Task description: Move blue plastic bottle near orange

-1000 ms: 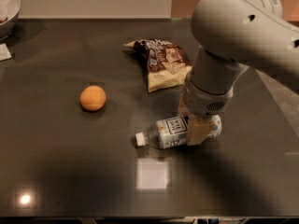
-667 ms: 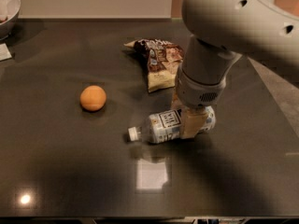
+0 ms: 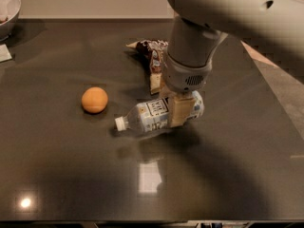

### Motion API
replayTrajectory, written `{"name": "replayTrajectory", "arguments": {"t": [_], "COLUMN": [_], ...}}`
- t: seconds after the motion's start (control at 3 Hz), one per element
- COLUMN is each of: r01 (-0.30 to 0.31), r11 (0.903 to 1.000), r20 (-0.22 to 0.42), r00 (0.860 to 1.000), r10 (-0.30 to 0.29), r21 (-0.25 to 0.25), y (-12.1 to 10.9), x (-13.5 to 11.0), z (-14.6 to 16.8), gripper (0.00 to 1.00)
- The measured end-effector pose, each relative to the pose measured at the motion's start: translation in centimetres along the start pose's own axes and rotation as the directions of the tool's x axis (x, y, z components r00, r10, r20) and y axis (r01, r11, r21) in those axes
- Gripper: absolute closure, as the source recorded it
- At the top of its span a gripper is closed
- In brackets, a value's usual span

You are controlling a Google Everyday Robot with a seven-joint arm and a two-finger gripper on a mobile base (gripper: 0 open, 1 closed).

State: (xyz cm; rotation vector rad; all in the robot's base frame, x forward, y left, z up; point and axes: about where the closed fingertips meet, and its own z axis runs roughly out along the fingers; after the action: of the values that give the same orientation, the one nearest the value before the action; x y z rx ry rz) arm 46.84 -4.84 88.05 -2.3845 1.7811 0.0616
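The blue plastic bottle (image 3: 152, 116) is held on its side just above the dark table (image 3: 66, 175), white cap pointing left, label facing up. My gripper (image 3: 179, 109) comes down from the grey arm and is shut on the bottle's right half; one tan finger (image 3: 181, 110) shows across the bottle's front. The orange (image 3: 94, 99) sits on the table to the left, a short gap from the bottle's cap. The bottle looks raised slightly, its reflection showing below it.
A brown-and-cream chip bag (image 3: 151, 56) lies behind the bottle, partly hidden by my arm. A bowl (image 3: 8, 9) stands at the far left corner with a white card (image 3: 4, 53) beside it. The table's right edge (image 3: 266, 80) runs diagonally.
My gripper has carried the bottle left and toward the orange; the cap is now much closer to the orange. The orange and chip bag have not moved.
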Motion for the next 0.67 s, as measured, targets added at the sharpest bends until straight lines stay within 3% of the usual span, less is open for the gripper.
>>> {"name": "replayTrajectory", "arguments": {"t": [0.33, 0.67], "r01": [0.015, 0.054], "r11": [0.9999, 0.9985], "r20": [0.006, 0.021], "r00": [1.0, 0.998], "r10": [-0.015, -0.054], "r21": [0.007, 0.013], "y": [-1.0, -2.9], "x": [-0.9, -3.3], "z": [-0.1, 1.1], "gripper": [1.0, 1.0]}}
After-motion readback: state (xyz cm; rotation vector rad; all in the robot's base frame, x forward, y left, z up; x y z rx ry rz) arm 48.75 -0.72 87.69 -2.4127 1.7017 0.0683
